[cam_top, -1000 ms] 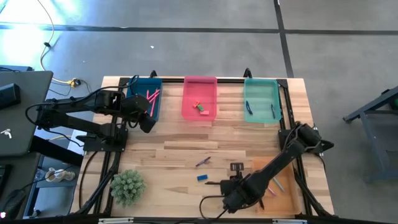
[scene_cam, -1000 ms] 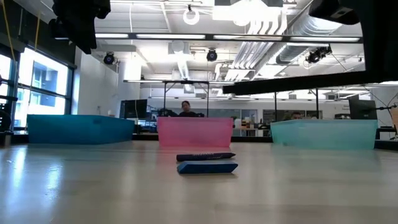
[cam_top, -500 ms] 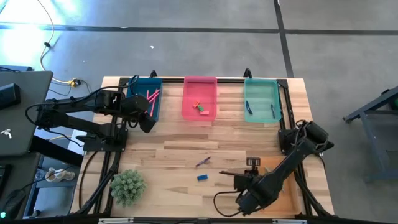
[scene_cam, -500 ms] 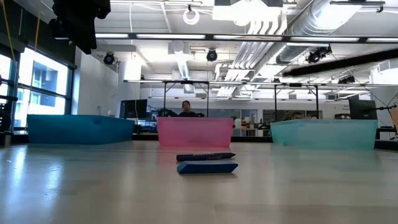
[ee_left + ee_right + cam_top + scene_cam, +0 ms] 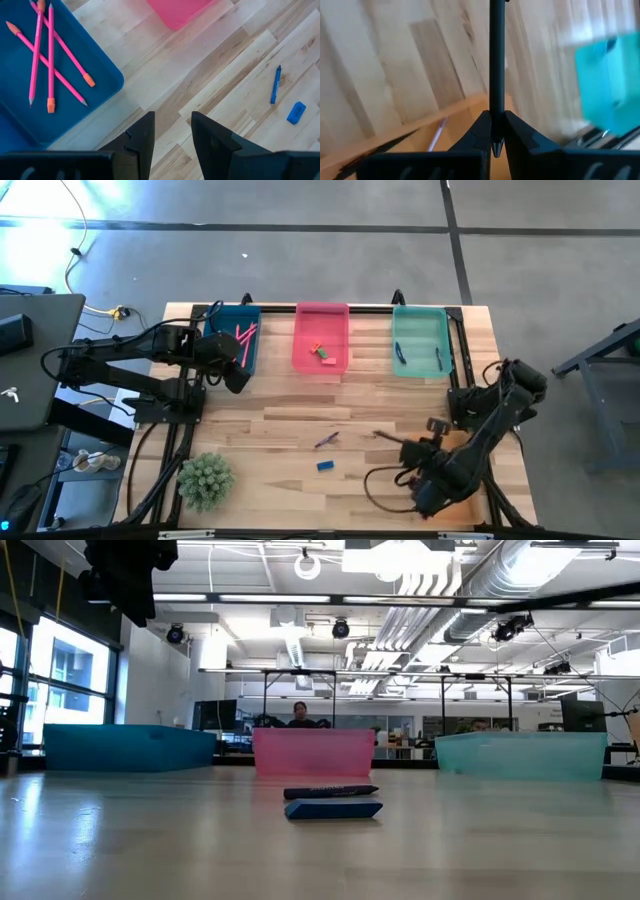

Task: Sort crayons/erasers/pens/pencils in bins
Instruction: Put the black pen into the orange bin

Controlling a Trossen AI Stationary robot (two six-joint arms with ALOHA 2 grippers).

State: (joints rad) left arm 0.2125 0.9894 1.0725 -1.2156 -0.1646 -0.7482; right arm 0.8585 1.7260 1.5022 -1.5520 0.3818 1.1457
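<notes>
over the near right part of the wooden table [image 5: 280,425], beside the shallow orange plastic bin [image 5: 395,145], the right gripper [image 5: 496,131] pinches a long thin dark pen [image 5: 496,60] between closed fingers. the left gripper [image 5: 172,131], fingers apart and empty, hangs by the dark blue translucent bin [image 5: 30,112]. a small blue blocky eraser [image 5: 325,466] lies mid-table near a dark blue crayon [image 5: 326,440]

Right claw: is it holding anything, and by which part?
Yes. The right claw is shut on a thin dark pen, pinched near its tip end; the rest sticks out ahead. The left claw holds nothing.
</notes>
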